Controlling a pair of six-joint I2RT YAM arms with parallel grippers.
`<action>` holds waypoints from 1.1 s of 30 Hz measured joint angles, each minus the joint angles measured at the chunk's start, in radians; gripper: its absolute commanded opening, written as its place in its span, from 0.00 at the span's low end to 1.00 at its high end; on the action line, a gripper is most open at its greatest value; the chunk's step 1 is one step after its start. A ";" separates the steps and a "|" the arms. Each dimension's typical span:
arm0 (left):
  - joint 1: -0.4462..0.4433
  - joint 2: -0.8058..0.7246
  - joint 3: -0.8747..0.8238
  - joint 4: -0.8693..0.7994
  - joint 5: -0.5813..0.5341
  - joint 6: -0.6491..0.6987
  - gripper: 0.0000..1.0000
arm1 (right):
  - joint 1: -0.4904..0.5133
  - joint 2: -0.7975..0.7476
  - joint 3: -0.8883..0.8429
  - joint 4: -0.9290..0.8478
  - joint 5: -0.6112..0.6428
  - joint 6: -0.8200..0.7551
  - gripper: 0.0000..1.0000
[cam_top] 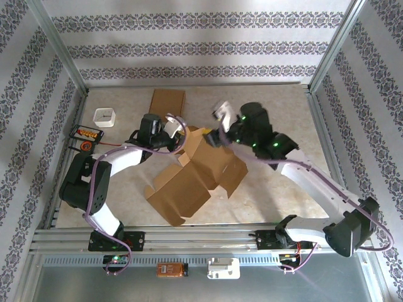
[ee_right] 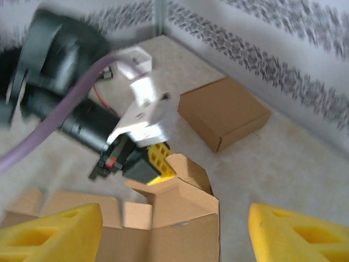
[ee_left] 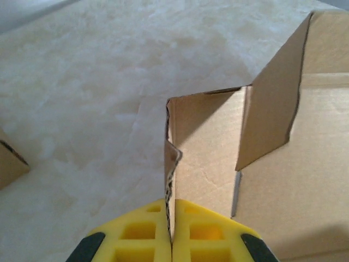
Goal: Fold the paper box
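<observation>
The brown paper box (cam_top: pixel 195 170) lies half-folded in the middle of the table, with flaps spread toward the front. My left gripper (cam_top: pixel 181 130) is at its back left corner. In the left wrist view the left gripper (ee_left: pixel 171 210) has its yellow fingers (ee_left: pixel 136 234) shut on the thin edge of an upright flap (ee_left: pixel 204 153). My right gripper (cam_top: pixel 217 135) hovers over the box's back right part. In the right wrist view the right gripper (ee_right: pixel 174 229) stands open, its yellow fingers (ee_right: pixel 54 229) wide apart above the box wall (ee_right: pixel 180 218), touching nothing. The left gripper's fingers (ee_right: pixel 159 159) show there too, pinching the flap.
A finished folded box (cam_top: pixel 167 100) lies flat at the back of the table, also seen as the closed brown box (ee_right: pixel 223 112). A small white cup-like holder (cam_top: pixel 104 117) and an orange-and-black device (cam_top: pixel 85 134) sit at the left. Metal frame posts and patterned walls ring the table.
</observation>
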 measured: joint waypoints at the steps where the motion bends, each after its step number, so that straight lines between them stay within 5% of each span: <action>1: 0.000 0.000 -0.011 0.021 0.003 0.010 0.00 | -0.042 0.004 0.003 -0.006 -0.037 0.065 0.70; 6: 0.000 0.000 -0.054 0.186 0.029 0.049 0.00 | -0.237 0.074 0.005 -0.032 -0.229 0.349 0.70; 10: 0.000 0.003 -0.102 0.319 0.043 0.056 0.00 | -0.282 0.120 -0.027 -0.034 -0.311 0.453 0.68; 19: 0.000 0.051 -0.125 0.482 0.077 0.046 0.00 | -0.254 0.174 -0.158 0.026 -0.451 0.568 0.53; 33: 0.000 0.078 -0.125 0.511 0.080 0.031 0.00 | -0.135 0.283 -0.187 0.125 -0.471 0.627 0.45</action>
